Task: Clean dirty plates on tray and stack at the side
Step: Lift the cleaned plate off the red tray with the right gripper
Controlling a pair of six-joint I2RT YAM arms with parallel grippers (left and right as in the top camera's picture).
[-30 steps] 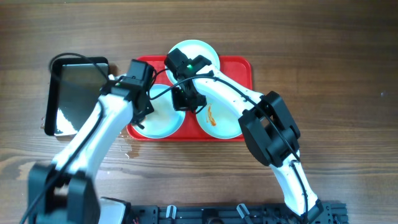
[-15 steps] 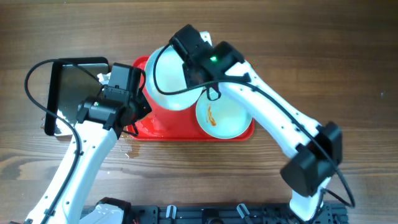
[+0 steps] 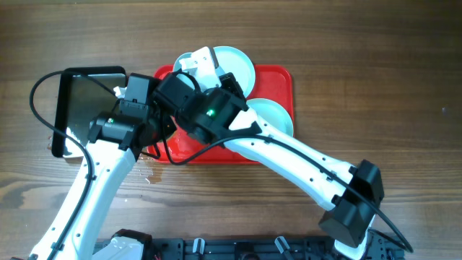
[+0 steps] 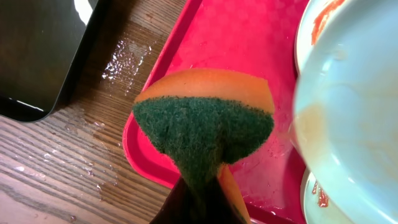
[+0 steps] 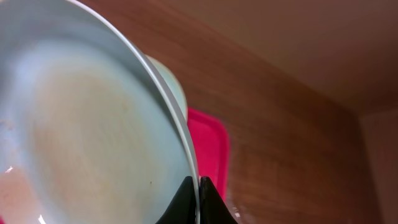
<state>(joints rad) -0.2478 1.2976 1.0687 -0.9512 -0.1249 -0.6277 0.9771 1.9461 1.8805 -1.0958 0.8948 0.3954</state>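
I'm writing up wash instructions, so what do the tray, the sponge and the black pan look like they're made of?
Tray: likely plastic, glossy red with a moulded rounded rim.
Sponge: orange foam with a coarse, fibrous green scouring layer.
Pan: probably metal, dark and mirror-shiny, reflecting light; a coating can't be ruled out.

The left gripper (image 4: 198,204) is at the lower edge, and its dark jaws pinch a sponge (image 4: 205,134) with a green scouring face and an orange layer behind. Under the sponge lies the red tray (image 4: 230,43). A pale plate (image 4: 348,118), blurred, fills the right side above the tray. Behind it a second plate (image 4: 314,22) shows an orange-red smear. The wooden worktop (image 4: 56,168) is wet beside a black pan (image 4: 37,50).
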